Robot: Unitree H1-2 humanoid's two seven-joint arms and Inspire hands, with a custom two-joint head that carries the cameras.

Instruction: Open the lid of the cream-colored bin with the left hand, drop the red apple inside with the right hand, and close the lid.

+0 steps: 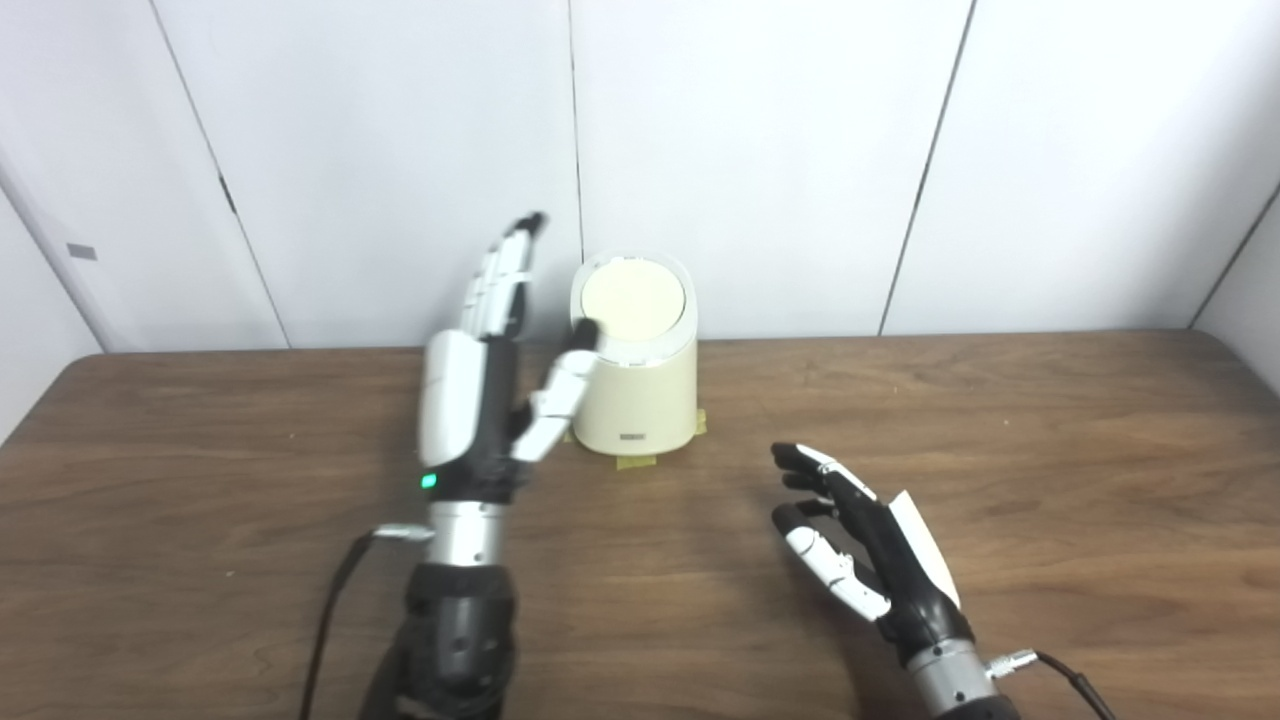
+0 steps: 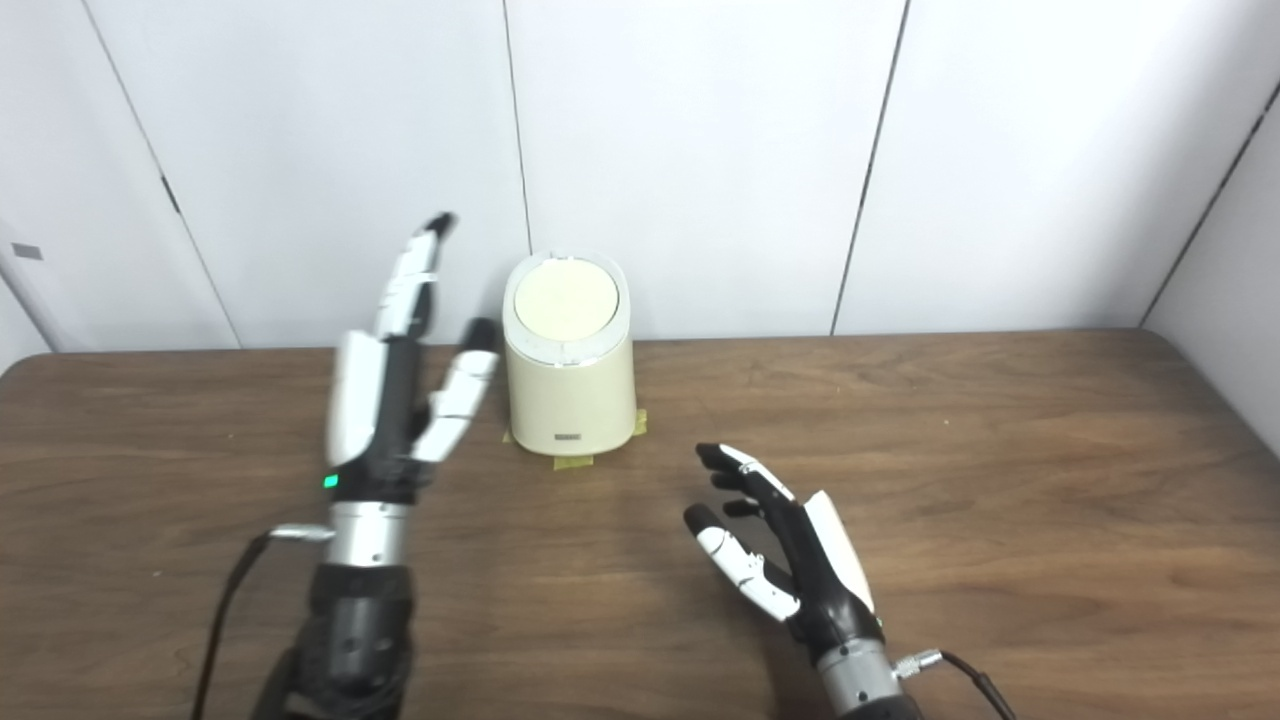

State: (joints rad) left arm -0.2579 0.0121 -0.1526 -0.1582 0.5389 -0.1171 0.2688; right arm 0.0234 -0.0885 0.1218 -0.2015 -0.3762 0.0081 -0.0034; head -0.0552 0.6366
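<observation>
While the left hand (image 2: 395,375) stands raised with its fingers stretched straight up and its thumb angled out toward the bin, it holds nothing; in the left eye view the thumb tip overlaps the bin's rim, but the right eye view shows a gap, so it looks to be just beside the bin, not touching. Lower and nearer, the right hand (image 2: 775,555) hovers over the table with its fingers spread and slightly curled, palm turned inward, also empty.

Just beyond the left thumb sits the cream-colored, rounded plastic bin (image 2: 570,400), upright near the back of the brown wood-grain table (image 2: 1000,480), with bits of yellowish tape showing at its base. Its round, pale lid (image 2: 565,300) is tilted toward the cameras, set inside a lighter ring, and appears closed.

No red apple shows in either view, so where it lies cannot be told.

Judging by its look, the bin is light, stiff and smooth-walled; the tape probably keeps it from sliding under a push. The lid is likely a thin hinged or press-open panel, so the place to act is its edge or near rim, with a gentle fingertip press or lift, not a squeeze on the body.
</observation>
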